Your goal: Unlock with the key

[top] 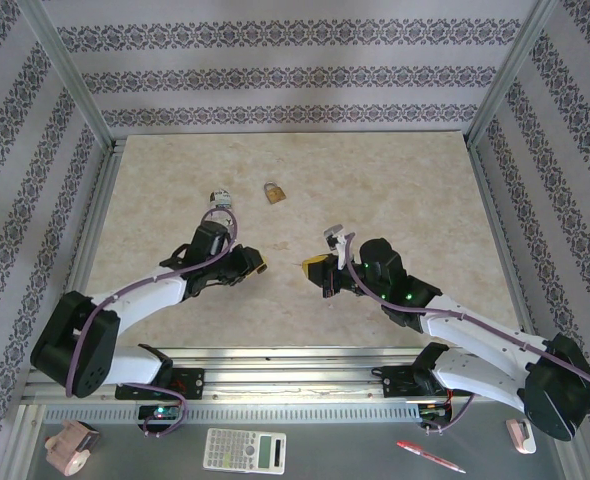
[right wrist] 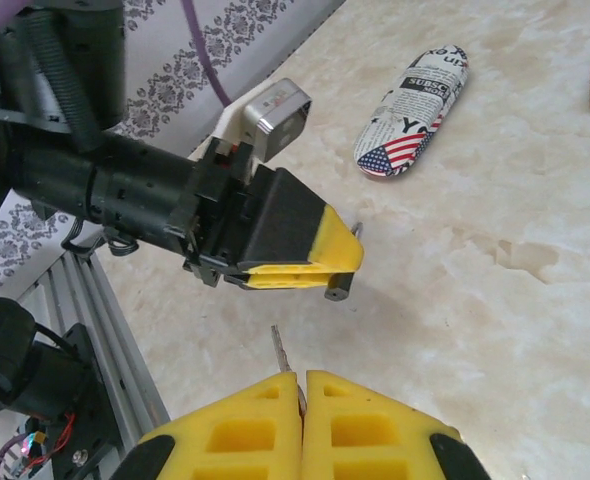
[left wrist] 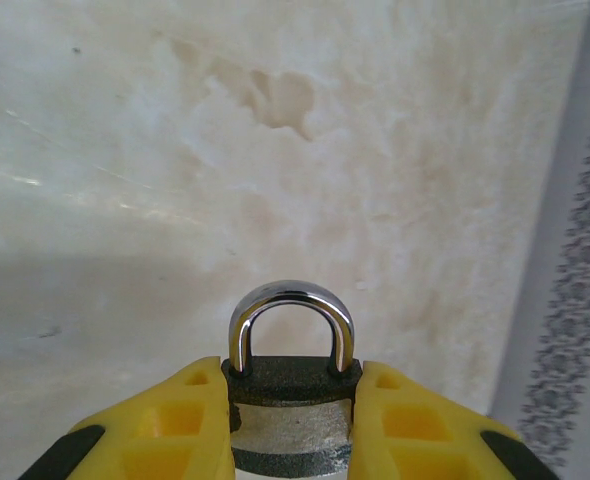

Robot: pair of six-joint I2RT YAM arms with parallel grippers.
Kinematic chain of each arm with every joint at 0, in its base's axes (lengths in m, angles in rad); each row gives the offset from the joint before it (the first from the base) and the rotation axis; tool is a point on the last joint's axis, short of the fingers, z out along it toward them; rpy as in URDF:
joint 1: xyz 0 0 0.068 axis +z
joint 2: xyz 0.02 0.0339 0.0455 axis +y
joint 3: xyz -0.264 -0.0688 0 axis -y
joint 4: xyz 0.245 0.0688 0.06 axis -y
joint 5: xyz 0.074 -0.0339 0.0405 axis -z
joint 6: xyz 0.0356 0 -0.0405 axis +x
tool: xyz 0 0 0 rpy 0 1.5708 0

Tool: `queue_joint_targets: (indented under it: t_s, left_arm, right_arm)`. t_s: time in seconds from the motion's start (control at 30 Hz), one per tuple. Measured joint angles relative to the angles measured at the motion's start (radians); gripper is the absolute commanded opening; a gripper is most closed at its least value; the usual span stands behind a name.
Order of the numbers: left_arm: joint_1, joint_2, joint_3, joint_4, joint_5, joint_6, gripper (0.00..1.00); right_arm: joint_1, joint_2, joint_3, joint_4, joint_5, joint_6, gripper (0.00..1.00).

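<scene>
over a pale marbled table, sets left gripper at nine o'clock facing right gripper at three. clamps the small dark-grey padlock between partly spread left jaws, shackle toward twelve. pinches the key in fully closed right jaws, blade toward nine.

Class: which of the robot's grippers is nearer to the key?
Right. The right gripper is shut on the key, whose blade sticks out ahead. The left gripper, holding the dark padlock, faces it across a gap.
</scene>
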Motion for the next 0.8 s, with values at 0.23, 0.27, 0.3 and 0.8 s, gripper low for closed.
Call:
queue_joint_targets:
  t_s: [0.23, 0.27, 0.3, 0.8]
  left_arm:
    - [0.011, -0.033, -0.161, 0.373, 0.018, -0.310, 0.00]
    - [0.011, -0.033, -0.177, 0.424, 0.018, -0.355, 0.00]
    - [0.011, -0.033, -0.191, 0.471, 0.016, -0.401, 0.00]
    - [0.011, -0.238, -0.243, 0.682, -0.028, -0.733, 0.00]
  right_arm:
    - [0.047, 0.000, -0.003, 0.040, 0.107, 0.032, 0.00]
    - [0.061, 0.000, -0.003, 0.043, 0.124, 0.032, 0.00]
    - [0.076, 0.000, -0.003, 0.045, 0.144, 0.031, 0.00]
    - [0.181, 0.146, 0.020, 0.166, 0.325, 0.012, 0.00]
